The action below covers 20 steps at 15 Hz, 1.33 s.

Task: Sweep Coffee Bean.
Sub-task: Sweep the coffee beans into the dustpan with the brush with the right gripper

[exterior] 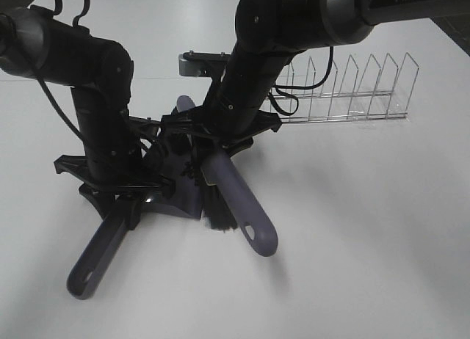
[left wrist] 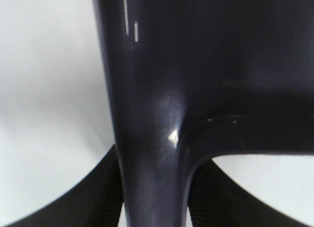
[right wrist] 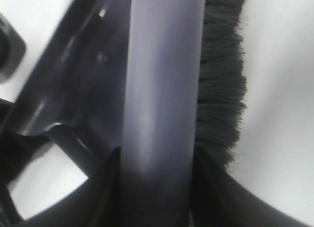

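Filling the left wrist view, the dustpan (left wrist: 147,114) was dark purple-grey plastic, its handle clamped between the fingers of the left gripper (left wrist: 157,207). From above, that handle pointed toward the near-left of the white table (exterior: 367,265), with the pan itself lying under the two arms. The right gripper (right wrist: 157,197) was closed on the handle of the brush (right wrist: 162,89), which slanted toward the near-right. Its black bristles (right wrist: 221,89) pointed down just beside the pan. Coffee beans could be made out on the pan, between the grippers and near the brush. A wire rack (exterior: 345,89) stood farther back on the table.
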{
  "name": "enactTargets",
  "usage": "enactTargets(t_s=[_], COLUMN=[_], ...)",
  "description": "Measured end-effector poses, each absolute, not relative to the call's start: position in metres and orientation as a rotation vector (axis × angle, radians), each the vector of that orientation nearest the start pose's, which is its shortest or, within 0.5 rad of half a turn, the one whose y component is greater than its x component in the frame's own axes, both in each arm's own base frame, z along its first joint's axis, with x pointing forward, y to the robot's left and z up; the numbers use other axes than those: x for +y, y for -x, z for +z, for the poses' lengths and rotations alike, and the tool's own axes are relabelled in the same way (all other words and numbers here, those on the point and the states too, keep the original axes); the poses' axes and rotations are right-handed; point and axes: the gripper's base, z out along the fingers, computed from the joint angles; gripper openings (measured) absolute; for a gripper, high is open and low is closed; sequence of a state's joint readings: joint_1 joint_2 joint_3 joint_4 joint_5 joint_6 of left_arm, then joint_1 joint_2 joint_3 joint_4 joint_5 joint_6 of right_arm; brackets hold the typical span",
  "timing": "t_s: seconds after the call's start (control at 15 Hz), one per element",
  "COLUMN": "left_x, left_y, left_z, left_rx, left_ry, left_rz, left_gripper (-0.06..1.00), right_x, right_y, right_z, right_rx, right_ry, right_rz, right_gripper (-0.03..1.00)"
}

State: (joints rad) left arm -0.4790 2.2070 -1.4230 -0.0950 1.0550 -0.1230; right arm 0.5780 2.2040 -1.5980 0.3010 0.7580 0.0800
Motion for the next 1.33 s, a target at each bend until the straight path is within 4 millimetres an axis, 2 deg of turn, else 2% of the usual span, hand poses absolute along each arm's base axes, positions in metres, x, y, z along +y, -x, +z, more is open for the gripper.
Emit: enactTargets(t_s=[0.27, 0.53, 0.6, 0.67, 1.0, 1.07, 1.33], left_x=[-0.190, -0.191, -0.192, -0.192, -0.188, -0.180, -0.166], left_y=[-0.341, -0.340, -0.340, -0.340, -0.344, -0.348, -0.351], left_z=[0.094, 0.094, 0.094, 0.094, 0.103, 0.112, 0.131], left_rx=[3.303, 3.300, 3.300, 3.300, 3.270, 3.265, 3.242], left_ry=[-0.511, -0.523, -0.520, -0.522, -0.491, -0.457, -0.410], left_rz=[-0.109, -0.136, -0.143, -0.143, -0.178, -0.187, -0.196], left_gripper=[0.34, 0.34, 0.34, 0.34, 0.34, 0.34, 0.34], right_x=[0.273, 0.261, 0.254, 0.251, 0.229, 0.218, 0.199], right_y=[-0.373, -0.381, -0.383, -0.384, -0.379, -0.374, -0.358], right_z=[0.145, 0.151, 0.162, 0.167, 0.227, 0.248, 0.276], right_rx=[2.798, 2.779, 2.762, 2.754, 2.637, 2.614, 2.655], right_ry=[0.450, 0.437, 0.441, 0.450, 0.550, 0.558, 0.610], right_rz=[0.722, 0.794, 0.787, 0.777, 0.576, 0.473, 0.293], right_gripper=[0.32, 0.32, 0.32, 0.32, 0.32, 0.32, 0.32])
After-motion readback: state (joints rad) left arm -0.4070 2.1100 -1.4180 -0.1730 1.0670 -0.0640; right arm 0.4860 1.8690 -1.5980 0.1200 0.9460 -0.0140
